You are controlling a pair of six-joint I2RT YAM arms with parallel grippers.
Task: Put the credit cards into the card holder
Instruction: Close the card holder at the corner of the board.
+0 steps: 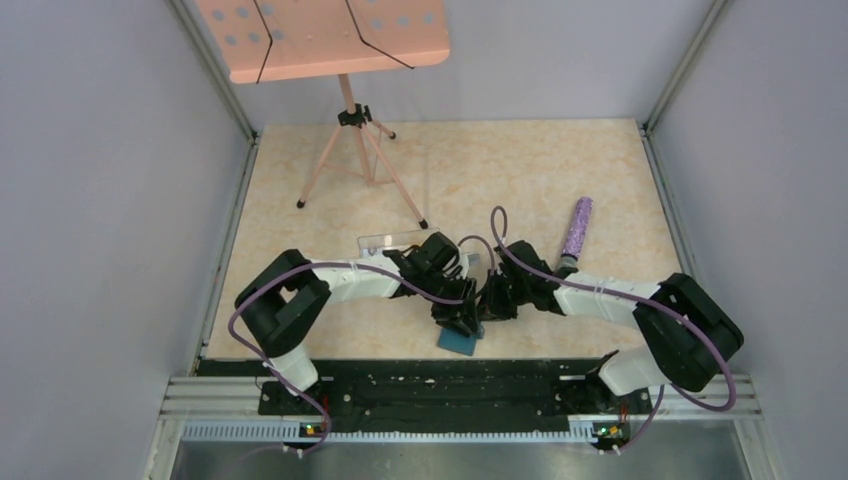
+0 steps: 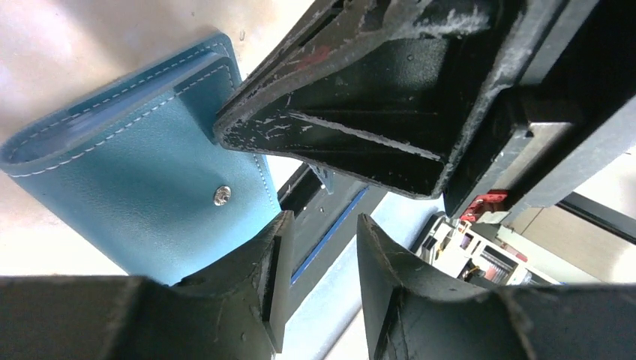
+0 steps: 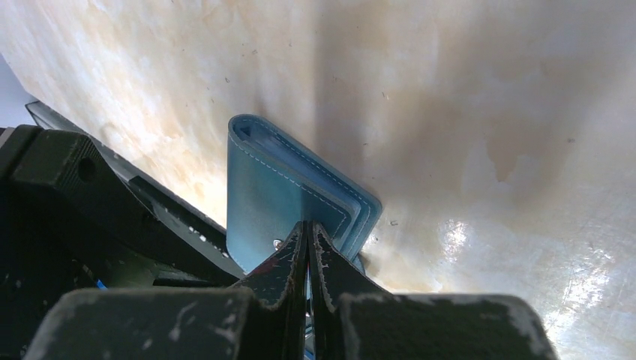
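Observation:
The card holder [image 1: 459,341] [image 2: 142,172] [image 3: 277,187] is a teal folding wallet lying folded on the table near the front edge, with its snap stud [image 2: 221,195] uncovered. My right gripper [image 3: 307,225] is shut, its tips pressed on the wallet's body. In the left wrist view it reaches in from the right. My left gripper [image 2: 322,240] is open just beside the wallet's near edge, with nothing between its fingers. Both grippers crowd over the wallet in the top view. A grey credit card is in view behind the grippers.
A clear plastic box [image 1: 390,242] lies behind the left arm. A purple stick-like object [image 1: 577,228] lies at the back right. A pink music stand on a tripod [image 1: 352,150] stands at the back left. The black base rail [image 1: 450,385] runs just in front of the wallet.

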